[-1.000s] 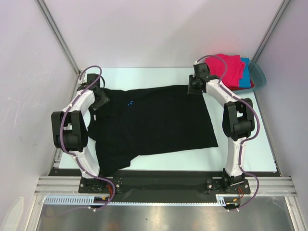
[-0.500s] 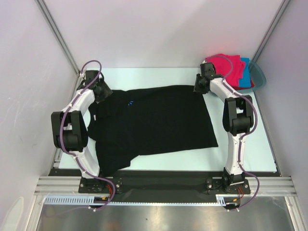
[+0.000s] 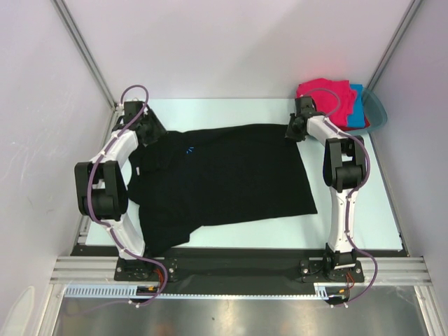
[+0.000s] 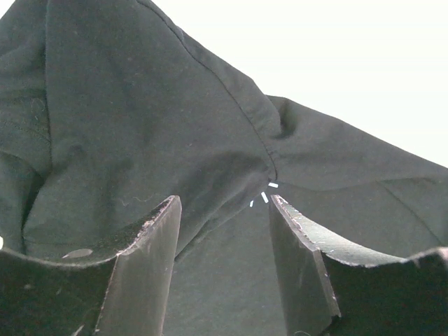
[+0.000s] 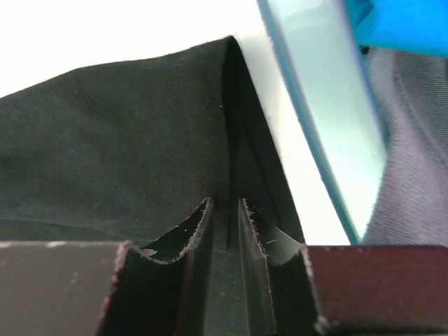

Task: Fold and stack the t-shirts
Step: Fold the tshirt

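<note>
The large black t-shirt lies spread across the table, its lower left part hanging toward the near edge. My left gripper stands open over the shirt's far left shoulder, where the sleeve seam meets the body, with the cloth lying in folds below its fingers. My right gripper is at the shirt's far right corner, its jaws drawn close on a fold of the black hem. A magenta-pink t-shirt and a bright blue one lie piled at the back right.
The teal plastic basin sits in the back right corner, its rim close beside my right gripper. White walls and metal posts enclose the table on three sides. The arm bases stand at the near edge.
My right gripper has moved right and down to the shirt's far right corner, and its jaws have narrowed. My left gripper has shifted slightly toward the back. The shirt has hardly moved.
</note>
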{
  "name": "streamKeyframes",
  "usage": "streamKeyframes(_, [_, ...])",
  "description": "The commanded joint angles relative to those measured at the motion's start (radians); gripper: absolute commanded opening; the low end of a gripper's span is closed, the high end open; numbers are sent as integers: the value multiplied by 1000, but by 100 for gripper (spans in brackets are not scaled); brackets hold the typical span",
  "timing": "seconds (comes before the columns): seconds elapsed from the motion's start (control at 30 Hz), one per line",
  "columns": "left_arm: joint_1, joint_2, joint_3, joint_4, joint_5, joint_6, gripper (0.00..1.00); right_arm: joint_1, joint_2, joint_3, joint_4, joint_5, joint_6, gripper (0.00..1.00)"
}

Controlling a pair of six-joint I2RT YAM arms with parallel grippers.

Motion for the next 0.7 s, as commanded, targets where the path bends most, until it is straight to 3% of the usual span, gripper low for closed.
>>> streamKeyframes(0.0, [-7, 9, 24, 22, 24, 26, 58, 1, 2, 5, 24, -23, 12, 26])
streamKeyframes(0.27, [-7, 28, 38, 10, 29, 31, 58, 2, 4, -16, 35, -69, 25, 26])
streamKeyframes(0.33, [-5, 33, 39, 8, 32, 29, 58, 2, 7, -14, 32, -70, 22, 22])
streamKeyframes(0.37, [-7, 32, 39, 8, 34, 29, 58, 4, 8, -16, 29, -69, 22, 11])
streamKeyframes(0.43, [-5, 35, 39, 8, 34, 31, 58, 2, 8, -16, 28, -69, 21, 0])
streamKeyframes(0.67, [-7, 38, 42, 2, 34, 35, 57, 0, -33, -31, 32, -77, -1, 0])
